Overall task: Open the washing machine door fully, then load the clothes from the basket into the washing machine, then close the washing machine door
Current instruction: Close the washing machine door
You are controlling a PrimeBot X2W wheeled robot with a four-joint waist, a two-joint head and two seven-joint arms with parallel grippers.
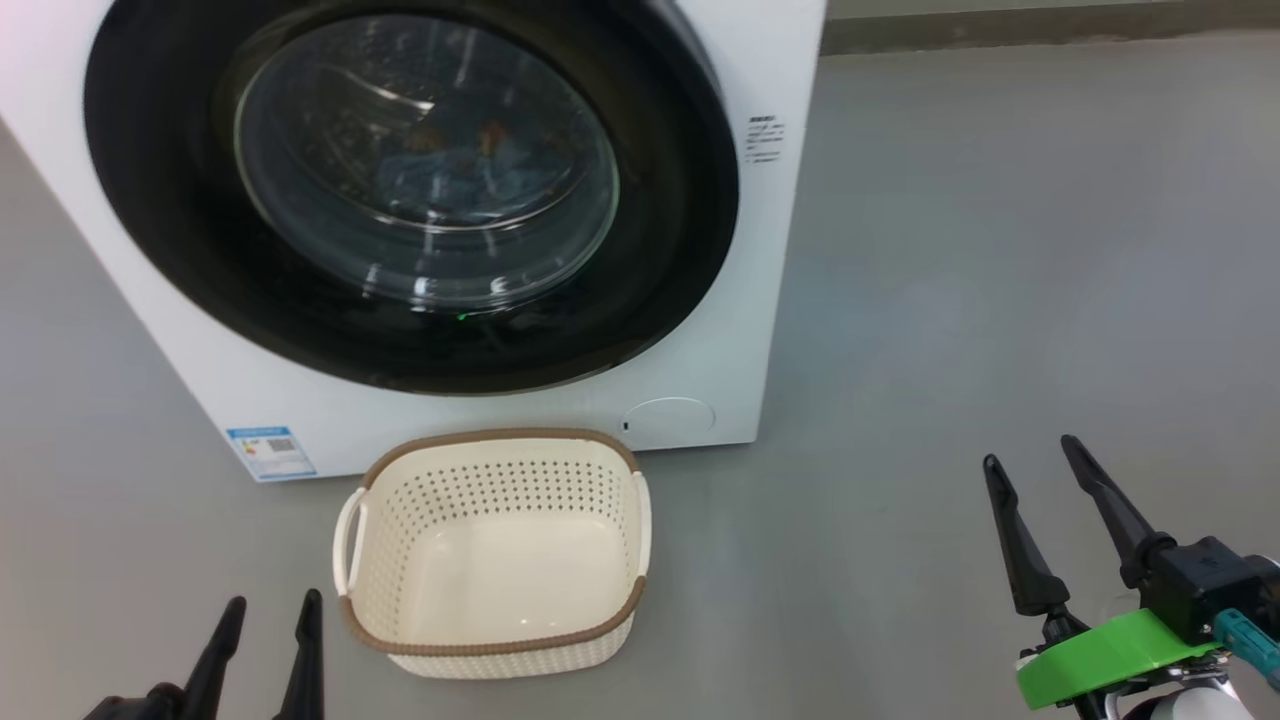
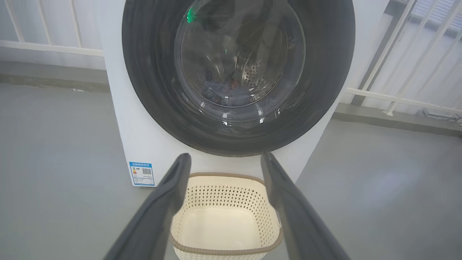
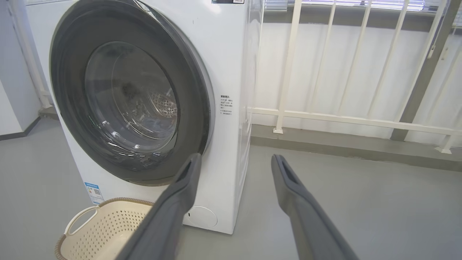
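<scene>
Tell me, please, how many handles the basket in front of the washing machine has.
2. The left handle is on the basket's left side, the right handle on its right side. None appear hidden.

Long, tapering, matte black fingers are being shown on the left gripper [image 1: 273, 600] and the right gripper [image 1: 1030, 452]. Behind the right pair, a black block [image 1: 1200, 585], a bright green bracket [image 1: 1105, 657] and a teal fitting [image 1: 1247, 637] are being displayed.

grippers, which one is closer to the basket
The left gripper, just left of the basket; the right gripper is far off over the floor.
</scene>
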